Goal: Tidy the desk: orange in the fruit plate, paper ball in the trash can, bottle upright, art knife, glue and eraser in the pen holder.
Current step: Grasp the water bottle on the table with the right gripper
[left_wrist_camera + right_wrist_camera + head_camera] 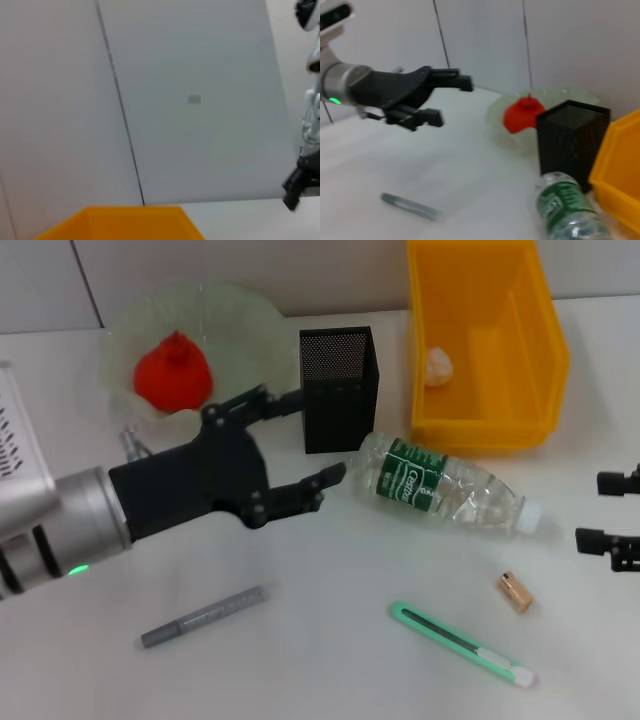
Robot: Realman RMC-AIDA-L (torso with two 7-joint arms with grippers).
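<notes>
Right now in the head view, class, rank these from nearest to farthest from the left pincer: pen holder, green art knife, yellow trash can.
1. Pen holder, just beyond the left pincer, beside its upper finger.
2. Yellow trash can, on the table's far side, toward the right.
3. Green art knife, lying on the table's near side, toward the right.

bottle (440, 487): clear glossy plastic, green paper-like label
bin (488, 340) behind the bottle: smooth yellow plastic
pen holder (339, 388) beside the bottle: matt black mesh
table (330, 660): smooth matt white

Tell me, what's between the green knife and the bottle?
Only the small brown tube, on the table between the green knife and the bottle, nearer the cap end. The head view shows it.
</notes>
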